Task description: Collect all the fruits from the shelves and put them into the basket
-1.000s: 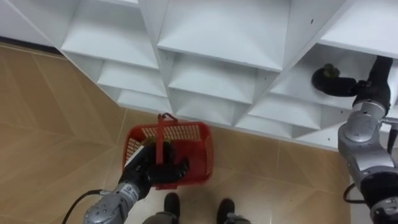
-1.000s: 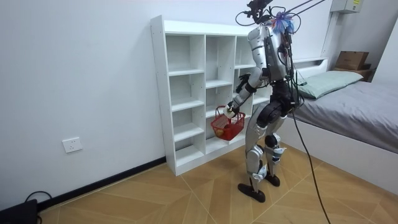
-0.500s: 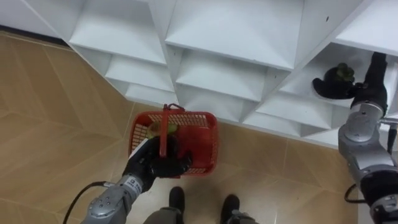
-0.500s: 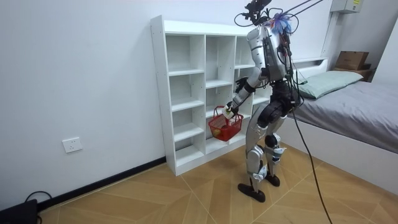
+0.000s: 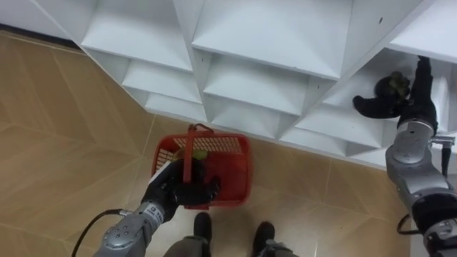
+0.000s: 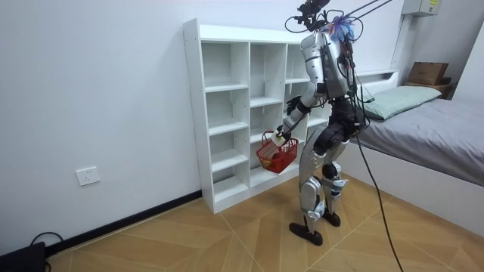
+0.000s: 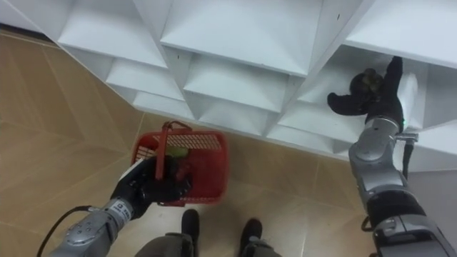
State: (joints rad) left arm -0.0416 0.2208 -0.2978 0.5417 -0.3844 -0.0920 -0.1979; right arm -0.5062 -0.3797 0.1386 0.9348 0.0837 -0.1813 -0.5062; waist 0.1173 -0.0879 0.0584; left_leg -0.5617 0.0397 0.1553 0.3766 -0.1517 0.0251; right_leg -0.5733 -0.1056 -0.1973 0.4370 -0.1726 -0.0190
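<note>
I stand facing the white closet shelves (image 5: 264, 43). My left hand (image 5: 175, 191) is shut on the upright handle of a red mesh basket (image 5: 232, 171), which hangs low over the floor in front of the bottom shelves. A yellow-green fruit (image 5: 197, 153) lies in the basket. My right hand (image 5: 375, 107) reaches into a compartment on the right, its fingers open beside a small dark green fruit (image 5: 394, 84). In the room view the basket (image 6: 277, 156) hangs beside the middle shelves at knee height.
The shelf unit (image 6: 227, 113) stands against the white wall, and its other compartments look bare. Wooden floor (image 5: 64, 143) stretches to my left. A bed (image 6: 439, 128) lies behind me at the room view's right.
The basket has swung slightly in my left hand. My right hand has sunk slightly beside the dark fruit in the compartment. The eye view has shifted a little.
</note>
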